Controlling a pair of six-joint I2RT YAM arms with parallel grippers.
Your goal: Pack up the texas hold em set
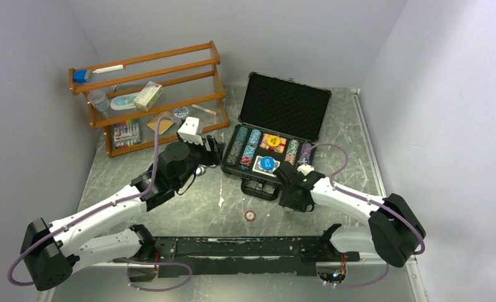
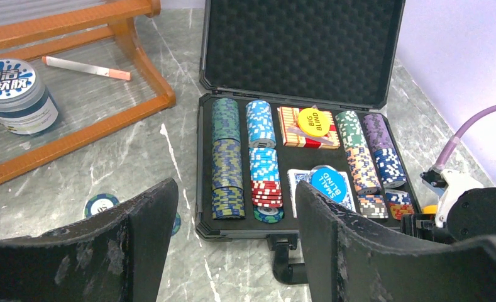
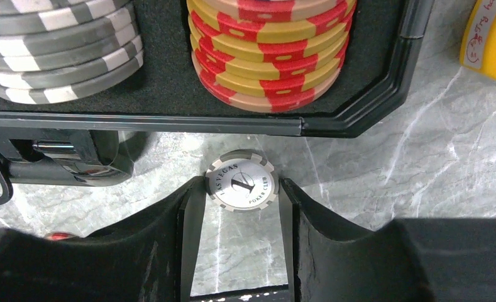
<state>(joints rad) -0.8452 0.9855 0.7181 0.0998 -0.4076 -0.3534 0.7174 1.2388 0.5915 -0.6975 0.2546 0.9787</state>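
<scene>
Top view, case: a black rectangular briefcase-like case [image 1: 253, 180] lay open at the centre of the grey marble-patterned table [image 1: 182, 207]. Its lid of dimpled black foam [image 1: 286, 107] stood up at 12 o'clock.
Top view, rack: an orange wooden rack [image 1: 151, 94] stood at 10 o'clock from the case and held small boxes and pens.
Top view, arms: the left gripper [image 1: 212, 151] was just beside the case's 9 o'clock wall. The right gripper [image 1: 287, 176] was at its near edge, toward 5 o'clock.
Top view, open room: bare table lay at 6 o'clock, with one red-rimmed chip [image 1: 251, 216] well apart from the case.
Left wrist view, hand: the scuffed matte black fingers [image 2: 151, 220] stood wide apart with nothing between them.
Left wrist view, contents: striped poker chips [image 2: 225, 157] filled the foam slots in columns. In the middle lay a red card deck [image 2: 289, 126] under a round yellow "BIG BLIND" button [image 2: 314, 121], and a blue card deck [image 2: 297, 184] under a blue "SMALL BLIND" button [image 2: 328, 182].
Left wrist view, loose: a dark green-blue chip [image 2: 102, 204] lay on the table at 9 o'clock, apart from the case wall.
Right wrist view, hand: a grey-and-white "LAS VEGAS POKER CLUB" chip [image 3: 241, 184] sat between the fingertips, just outside the case rim. The fingers were close at both its edges, but whether they pinched it could not be told.
Right wrist view, contents: a grey-white stack [image 3: 56, 44] sat at 11 o'clock and a yellow-red stack [image 3: 270, 44] at 12.
Right wrist view, edges: open marbled table lay at 3 o'clock.
</scene>
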